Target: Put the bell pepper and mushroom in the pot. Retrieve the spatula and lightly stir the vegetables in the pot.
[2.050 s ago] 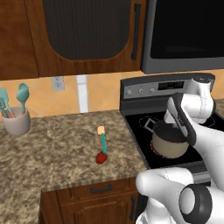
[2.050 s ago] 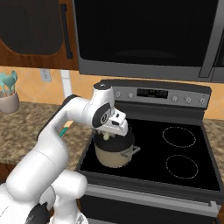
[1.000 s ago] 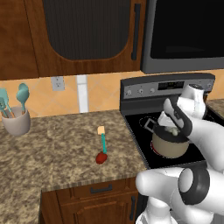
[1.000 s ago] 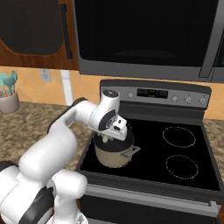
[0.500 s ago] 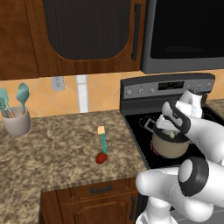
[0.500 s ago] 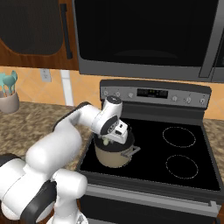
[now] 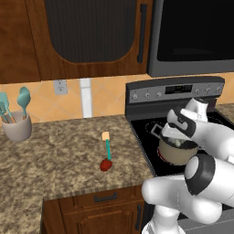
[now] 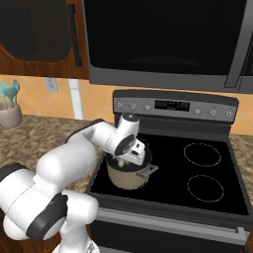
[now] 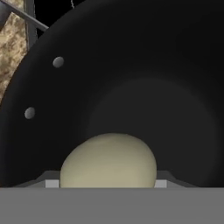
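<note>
Left base view. Hand (image 7: 177, 138) low over the pot (image 7: 176, 153), which sits on the stove's front left burner. On the table (image 7: 59, 151), pepper (image 7: 105, 165) touching or just at the handle end of the spatula (image 7: 107, 146), blade pointing to 12 o'clock; both lie well apart from the pot, off at its 9 o'clock. Utensil cup (image 7: 16, 125) far off at 9 o'clock on the table.

Right base view. Hand (image 8: 132, 154) tipped down into the pot (image 8: 129, 174) mouth; a pale lump shows at the rim beneath it. The arm hides the table beyond, so pepper and spatula are covered here.

Hand view. Dark pot (image 9: 144, 78) interior, two rivets on the wall at 9 to 10 o'clock. Mushroom (image 9: 108, 162) at 6 o'clock, sitting between the fingertips; hand part open around it, and whether it grips or has let go I cannot tell. The other views do not show this closely.

Step in hand, by judgement: mushroom delivery into the pot. Next calls for a release if held, a lift clear, then a swing to the pepper.
</note>
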